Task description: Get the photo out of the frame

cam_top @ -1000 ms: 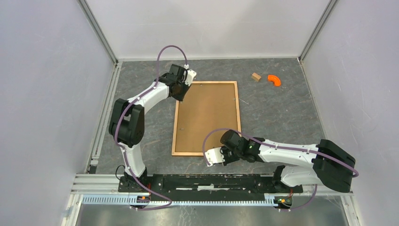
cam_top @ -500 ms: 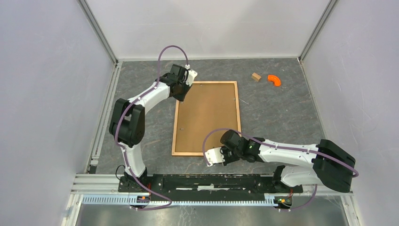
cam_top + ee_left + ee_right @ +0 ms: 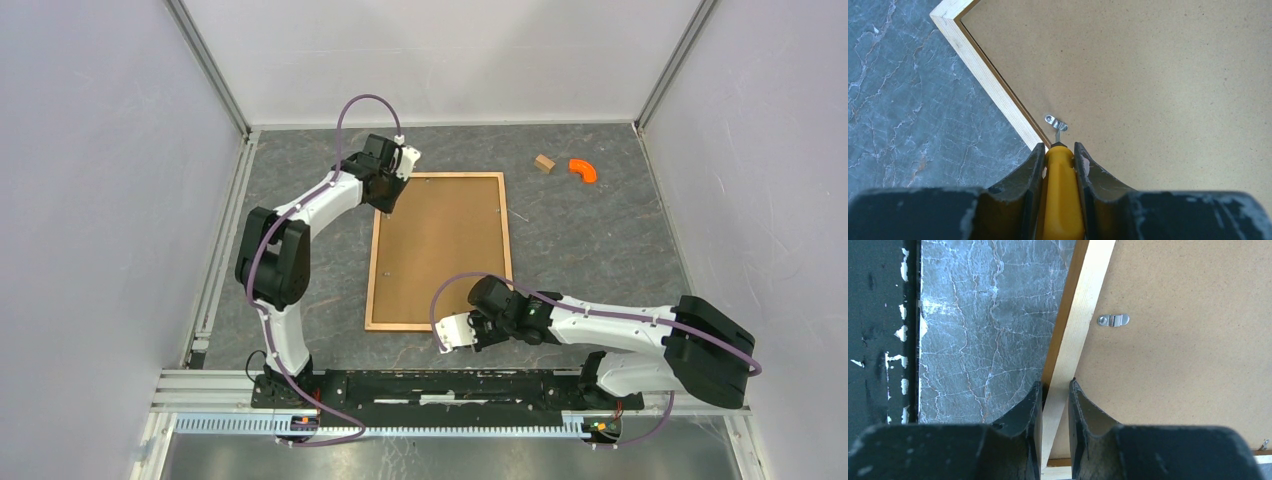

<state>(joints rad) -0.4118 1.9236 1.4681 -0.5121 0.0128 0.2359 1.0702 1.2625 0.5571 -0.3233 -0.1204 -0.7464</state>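
**Top view.** The frame (image 3: 372, 268) is laid flat on the table (image 3: 600, 250), back side up, between the two arms. Its opening is filled by the brown board (image 3: 440, 250). The photo is not seen in any view. The left gripper (image 3: 386, 205) is held over the far-left corner of the frame. The right gripper (image 3: 452, 338) is placed at the near edge. A wooden block (image 3: 544, 163) and an orange piece (image 3: 582, 170) are noted at the far right, well apart from the frame.

**Left wrist.** The left gripper (image 3: 1059, 146) is closed to a narrow gap around a yellow tool (image 3: 1060, 190), which is clamped between both fingers. The tool's thin metal tip is set against a small metal clip (image 3: 1056, 121) on the board (image 3: 1148, 100), just inside the frame's border (image 3: 993, 85). The frame's corner is seen at upper left.

**Right wrist.** The right gripper (image 3: 1055, 385) is closed on the frame's pale wooden border (image 3: 1083, 305), one finger on the table side and one on the board side. A corner joint is seen just below the fingers. A second clip (image 3: 1113, 320) is seen lying flat on the board (image 3: 1188, 380), beside the border.
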